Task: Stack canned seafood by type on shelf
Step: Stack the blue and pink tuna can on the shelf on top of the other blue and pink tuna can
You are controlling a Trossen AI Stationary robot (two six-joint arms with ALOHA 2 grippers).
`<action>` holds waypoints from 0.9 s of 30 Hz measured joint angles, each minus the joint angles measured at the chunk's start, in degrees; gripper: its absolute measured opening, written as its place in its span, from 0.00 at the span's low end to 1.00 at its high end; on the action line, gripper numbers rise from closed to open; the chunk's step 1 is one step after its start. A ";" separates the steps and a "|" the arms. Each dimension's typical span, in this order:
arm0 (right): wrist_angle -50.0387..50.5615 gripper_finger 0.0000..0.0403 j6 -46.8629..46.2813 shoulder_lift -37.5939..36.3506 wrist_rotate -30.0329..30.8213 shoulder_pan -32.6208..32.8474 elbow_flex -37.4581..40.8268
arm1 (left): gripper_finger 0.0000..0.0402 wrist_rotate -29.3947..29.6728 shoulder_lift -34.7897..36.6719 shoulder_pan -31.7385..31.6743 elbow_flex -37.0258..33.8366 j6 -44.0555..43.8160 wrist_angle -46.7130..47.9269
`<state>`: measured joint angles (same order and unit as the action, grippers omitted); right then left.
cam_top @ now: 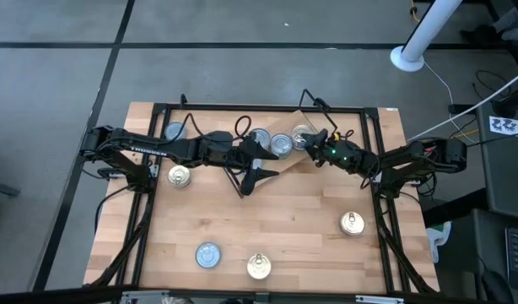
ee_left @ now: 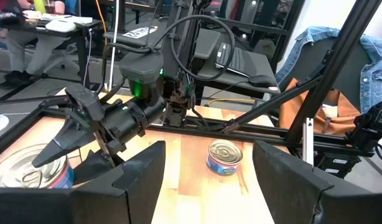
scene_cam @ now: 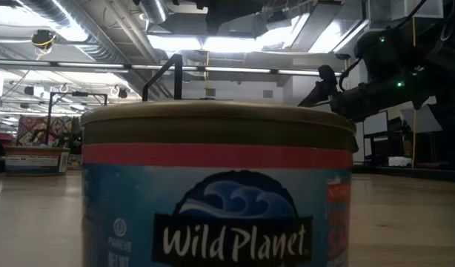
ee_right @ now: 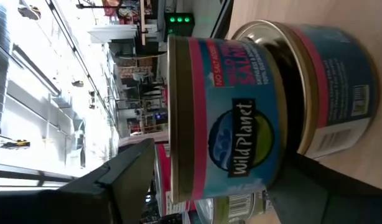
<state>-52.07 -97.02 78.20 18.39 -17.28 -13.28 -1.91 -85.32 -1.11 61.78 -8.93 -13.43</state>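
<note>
The shelf is a light plank lying askew at the table's far side, with several tins on it. In the right wrist view a blue-labelled tin sits on top of another tin. My right gripper is rolled on its side and open, with its fingers around the edge of the upper tin. My left gripper hovers open just near of the shelf, holding nothing. More tins lie loose on the table: a blue one and gold ones.
Another blue tin lies at the far left. A blue tin fills the low view, with the shelf's black wire leg behind it. The table's black frame rails run along both sides. Bare wood lies between the shelf and the near tins.
</note>
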 joint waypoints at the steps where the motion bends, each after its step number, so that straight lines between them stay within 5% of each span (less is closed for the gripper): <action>1: 0.28 0.70 -0.14 -0.05 0.15 0.00 -0.04 | 0.59 0.00 0.00 -0.01 0.00 -0.02 0.18; 27: -0.76 0.70 -6.22 0.05 12.46 -0.11 0.13 | 0.59 0.00 0.00 0.01 0.00 -0.07 1.83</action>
<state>-52.83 -103.24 78.26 30.85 -17.39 -13.15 -1.91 -85.32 -1.10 61.78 -8.99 -11.60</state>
